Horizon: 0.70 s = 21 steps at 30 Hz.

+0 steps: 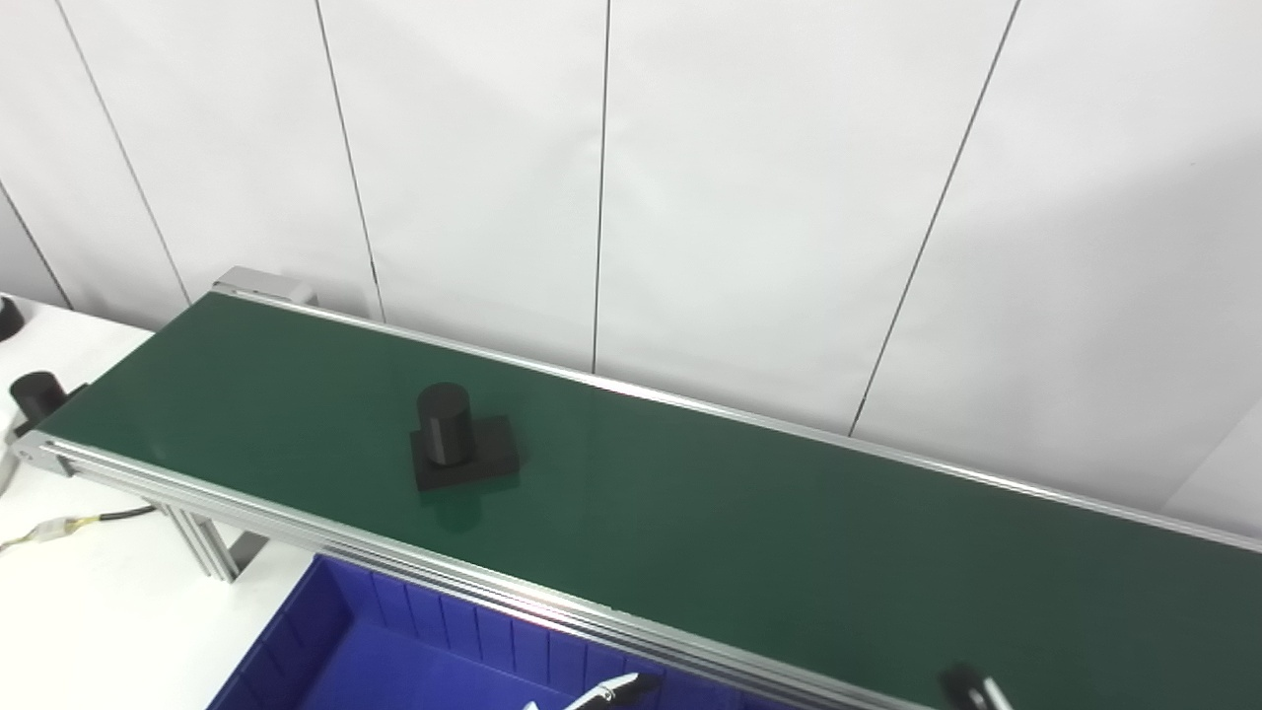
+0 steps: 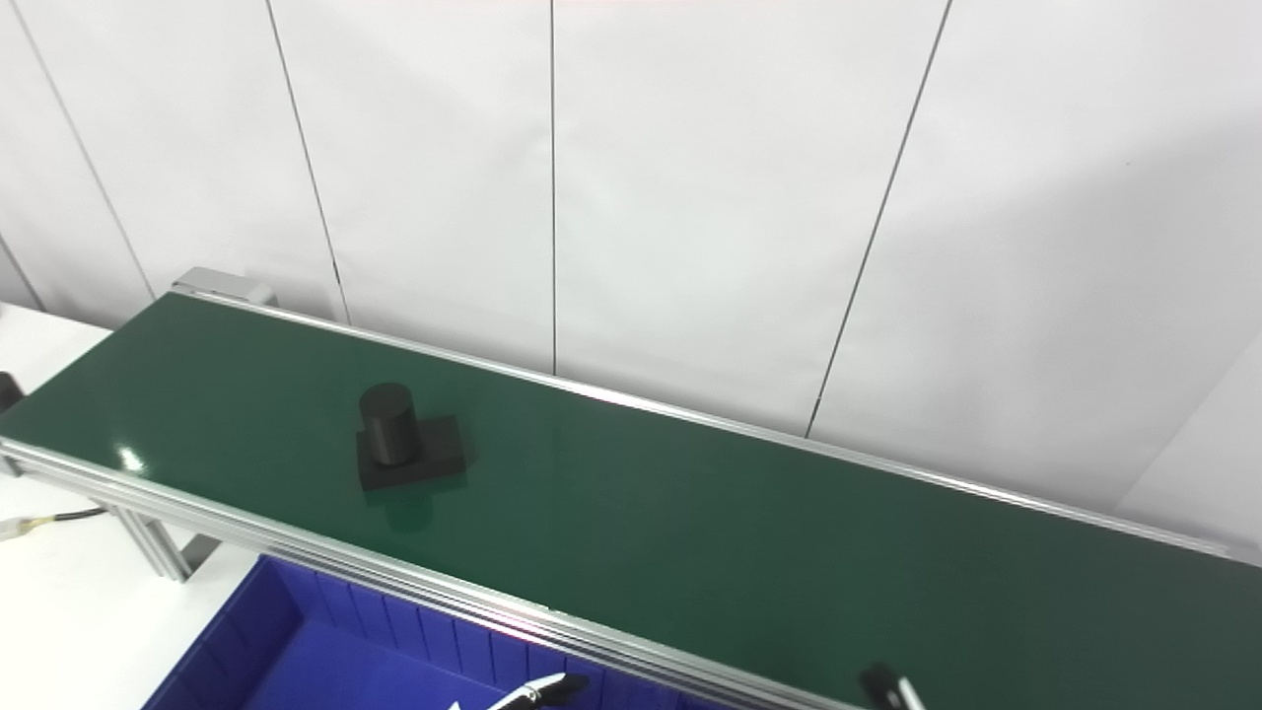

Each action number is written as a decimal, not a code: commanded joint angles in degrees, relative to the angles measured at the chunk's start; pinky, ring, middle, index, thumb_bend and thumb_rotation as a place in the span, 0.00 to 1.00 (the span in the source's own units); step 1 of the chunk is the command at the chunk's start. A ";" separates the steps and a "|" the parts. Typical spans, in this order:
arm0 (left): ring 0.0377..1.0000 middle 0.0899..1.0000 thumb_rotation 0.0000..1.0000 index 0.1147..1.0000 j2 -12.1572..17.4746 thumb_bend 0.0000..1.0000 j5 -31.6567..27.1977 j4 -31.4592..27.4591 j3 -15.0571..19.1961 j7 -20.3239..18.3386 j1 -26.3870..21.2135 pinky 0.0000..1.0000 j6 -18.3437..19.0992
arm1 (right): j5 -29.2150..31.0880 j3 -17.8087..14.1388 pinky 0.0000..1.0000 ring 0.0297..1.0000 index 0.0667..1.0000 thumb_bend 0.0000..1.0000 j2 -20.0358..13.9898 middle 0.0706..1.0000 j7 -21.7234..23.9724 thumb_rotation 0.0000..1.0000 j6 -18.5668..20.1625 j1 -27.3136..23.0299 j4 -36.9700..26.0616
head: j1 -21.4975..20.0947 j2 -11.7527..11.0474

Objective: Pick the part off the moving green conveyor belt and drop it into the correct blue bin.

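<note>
White-panelled wall behind green conveyor belt [image 1: 789, 532]; black part [image 1: 458, 441] (cylinder upright) lies up-left of both fingertips [image 1: 606, 692], nearer left; hand states indiscernible.

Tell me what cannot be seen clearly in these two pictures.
- Both robot hands: only fingertips, left, right, cut by the bottom edge in both views; open or shut unclear.
- Blue plastic bin: cut by the bottom edge.
- Green conveyor belt: right end cut off.
</note>
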 commanded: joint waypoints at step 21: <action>0.84 0.87 0.78 0.83 0.32 0.78 -0.61 -1.27 0.39 0.21 -0.65 0.77 -1.65 | -9.09 -8.10 0.77 0.85 0.90 0.77 3.76 0.88 12.74 0.81 3.89 -8.18 -6.69 | 0.12 0.46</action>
